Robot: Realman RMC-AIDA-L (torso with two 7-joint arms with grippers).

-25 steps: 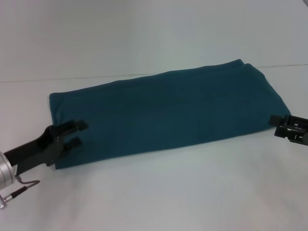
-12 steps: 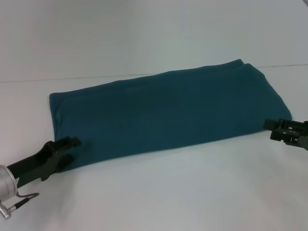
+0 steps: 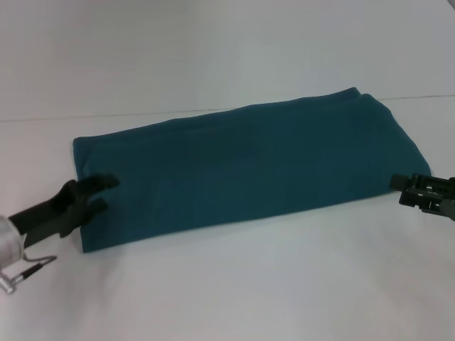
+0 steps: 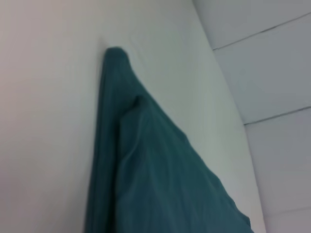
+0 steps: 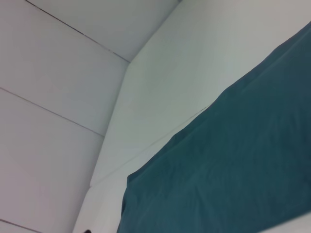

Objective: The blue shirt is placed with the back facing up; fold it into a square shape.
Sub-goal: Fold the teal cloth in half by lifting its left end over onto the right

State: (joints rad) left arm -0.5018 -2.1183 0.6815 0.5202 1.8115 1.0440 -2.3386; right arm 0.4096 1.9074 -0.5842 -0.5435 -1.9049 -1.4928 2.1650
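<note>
since a half second ago our left gripper has risen from the near-left corner of the blue shirt and now sits at the shirt's short left edge, a little farther up; our right gripper has barely shifted and stays at the near-right corner.

we see the table as a smooth, matte white surface with a thin seam line running across behind the cloth. on it the blue shirt lies folded into a long, narrow band of soft, dull teal cotton, with layered folds showing at its left end in the left wrist view. its long axis runs from near left to far right, the right end reaching farther from us. the upper face is plain; no lettering or label can be read on it.

our left gripper is black, its two fingers apart, the tips over the shirt's left edge with nothing clamped between them. our right gripper is also black and touches the shirt's near-right corner; we cannot tell how its fingers stand.
</note>
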